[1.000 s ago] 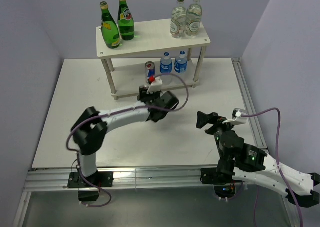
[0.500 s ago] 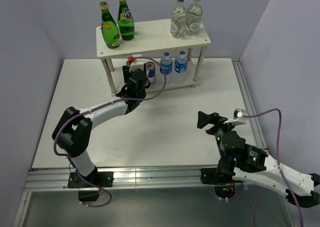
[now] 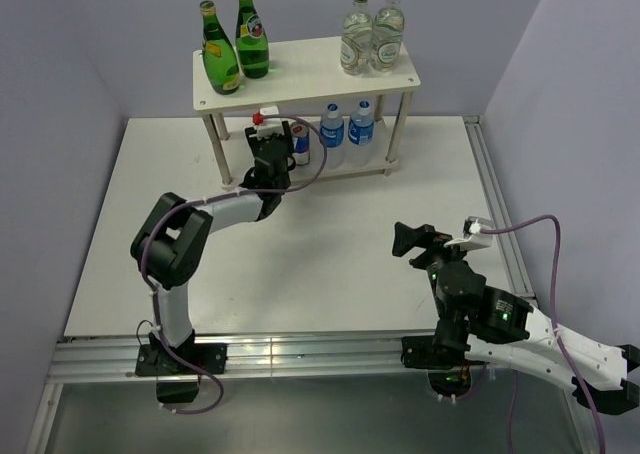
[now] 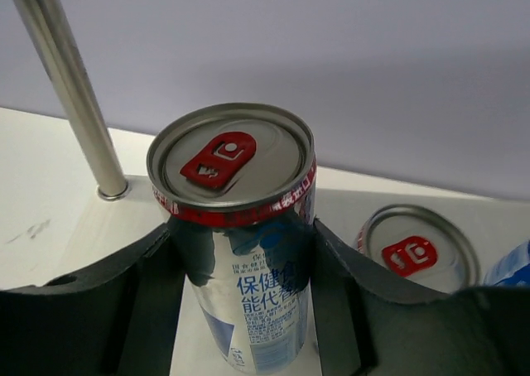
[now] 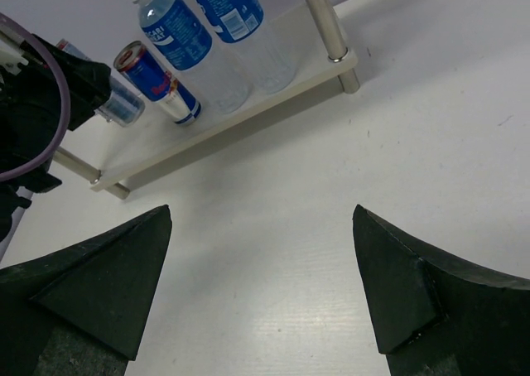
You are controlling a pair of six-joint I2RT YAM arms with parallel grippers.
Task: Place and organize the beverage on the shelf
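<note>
Upright silver-blue can (image 4: 240, 227) (red pull-tab).

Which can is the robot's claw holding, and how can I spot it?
Find the white two-tier shelf, then look at its lower board, left of the two blue-labelled water bottles. Two silver-blue cans with red tabs are there. Yours is the left can, squeezed between the left claw's dark fingers beside a shelf leg; the other can stands free.
</note>
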